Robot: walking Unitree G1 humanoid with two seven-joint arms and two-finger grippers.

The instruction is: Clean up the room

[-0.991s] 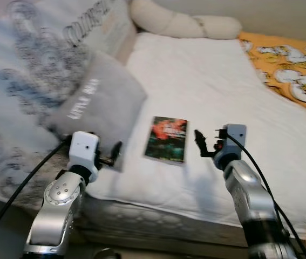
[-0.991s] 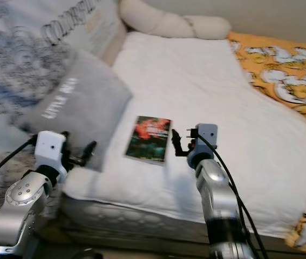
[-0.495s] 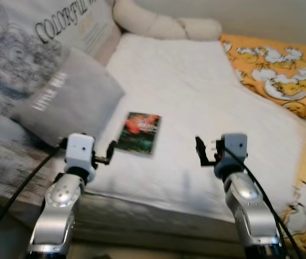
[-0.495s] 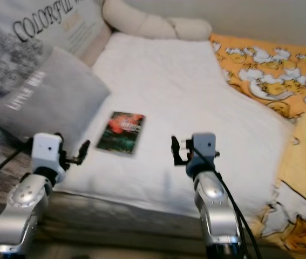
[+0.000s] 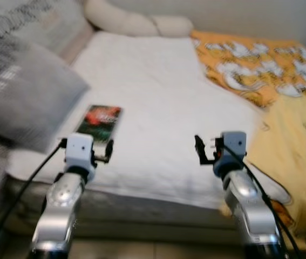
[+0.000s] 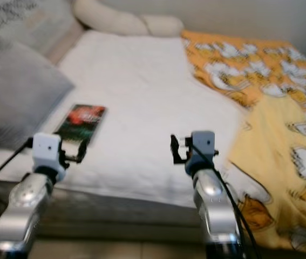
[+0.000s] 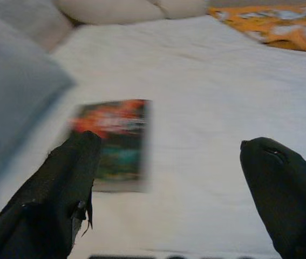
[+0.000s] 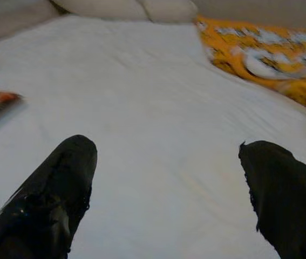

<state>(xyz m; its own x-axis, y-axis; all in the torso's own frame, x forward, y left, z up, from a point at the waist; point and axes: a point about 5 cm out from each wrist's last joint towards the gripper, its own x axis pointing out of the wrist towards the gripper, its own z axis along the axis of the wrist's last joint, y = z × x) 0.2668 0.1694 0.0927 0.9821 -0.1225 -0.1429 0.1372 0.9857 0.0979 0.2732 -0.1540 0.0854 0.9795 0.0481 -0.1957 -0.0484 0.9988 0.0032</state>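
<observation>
We're looking down on the bed, a broad white sheet, soft and faintly creased, with wide open room through its middle. Its near edge runs across just behind both arms, a grey mattress side dropping below it. At 2 o'clock an orange-and-yellow blanket with white cartoon prints drapes over the sheet and spills off the near corner at 4 o'clock. At 9 o'clock a plump grey pillow overhangs the bed's left side, blurred. At 12 o'clock a long cream bolster, rounded and knotted, lies along the far edge.

The book, flat and thin with a dark red-and-green cover, lies on the sheet at 10 o'clock, just beside the pillow and near the front edge.

We see the left gripper hanging above the sheet's near edge, its fingers spread wide and holding nothing, the book just beyond them. The right gripper hovers at 3 o'clock over bare sheet, well apart from the book, fingers also wide and empty.
</observation>
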